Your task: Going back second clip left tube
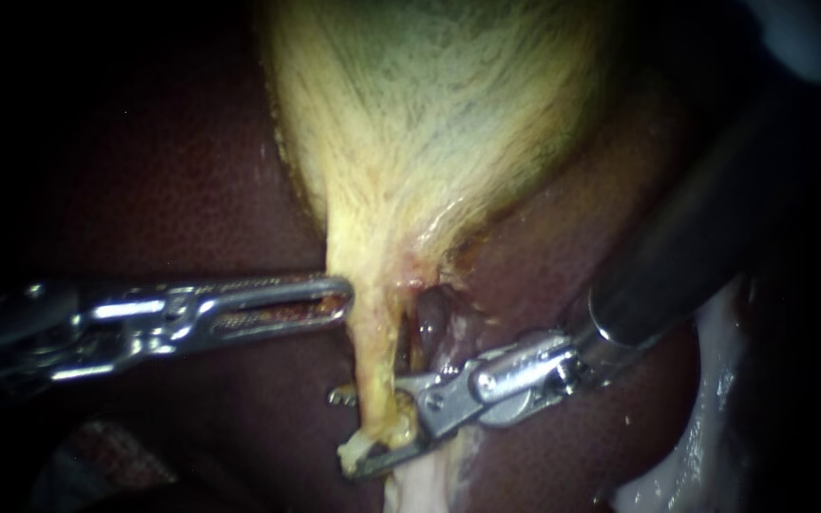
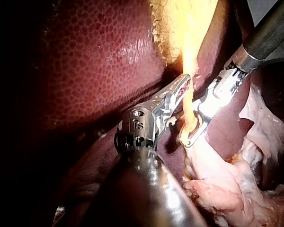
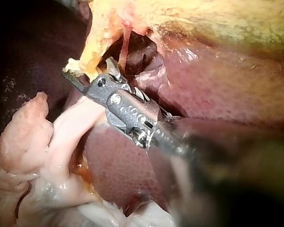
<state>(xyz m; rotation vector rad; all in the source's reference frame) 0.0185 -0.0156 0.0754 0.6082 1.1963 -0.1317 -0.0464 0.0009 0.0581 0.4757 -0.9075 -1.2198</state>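
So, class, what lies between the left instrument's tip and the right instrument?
A pale yellow tube running down from the gallbladder; the endoscope view shows it, the left wrist view too.

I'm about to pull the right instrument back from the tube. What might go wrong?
1. The right instrument has its open jaws astride the thin tube; backing out at an angle might hook and tear it.
2. The left instrument sits against the same tube higher up, so a tug could strain it below the gallbladder.
3. The liver lies close under the right shaft and may get scraped.
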